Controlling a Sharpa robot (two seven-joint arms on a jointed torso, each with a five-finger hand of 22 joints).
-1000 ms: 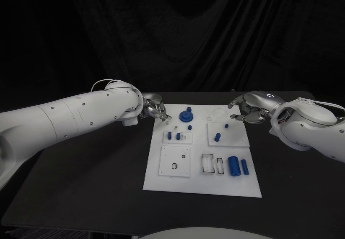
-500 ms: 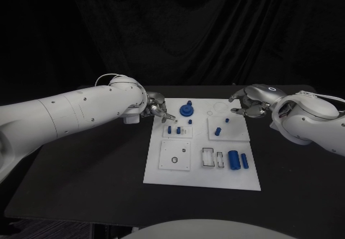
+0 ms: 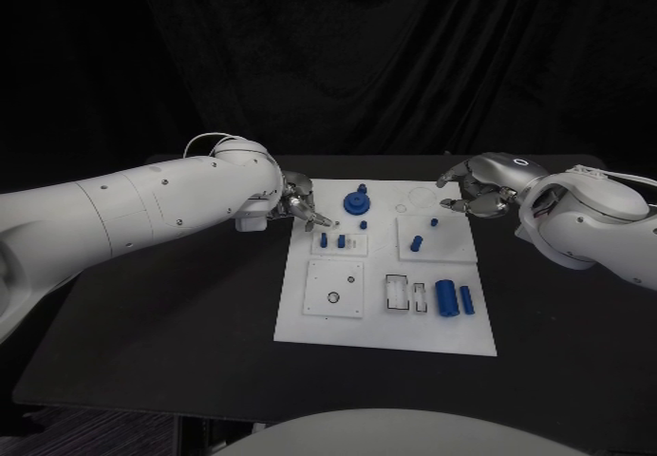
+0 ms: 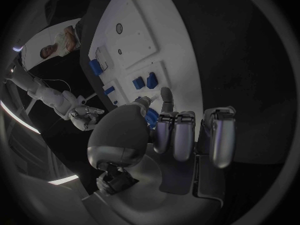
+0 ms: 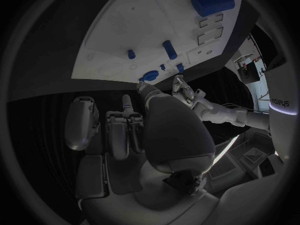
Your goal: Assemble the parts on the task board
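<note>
While both white arms reach in from opposite sides, the task board (image 3: 387, 323) lies in the middle of the black table (image 3: 164, 313), its long sides running from the near edge toward the far edge. The left hand (image 3: 299, 207) hangs at the board's far left corner, fingers partly curled with one reaching toward the board; nothing is seen in its grasp in the left wrist view (image 4: 172, 130). The right hand (image 3: 475, 195) hovers by the board's far right corner, fingers loosely curled and apart, and the right wrist view (image 5: 125, 125) shows nothing held. At the far edge of the board stands a round blue part with a peg (image 3: 357, 202). Just nearer, two short blue pegs (image 3: 330, 241) stand upright in a raised plate on the left, and a blue pin (image 3: 416, 243) stands in the plate on the right, with a smaller blue piece (image 3: 433, 223) beside it. Toward the near right corner, a thick blue cylinder (image 3: 445, 296) and a slimmer blue rod (image 3: 468, 300) lie side by side. Two black-outlined round holes are in the near left plate.
</note>
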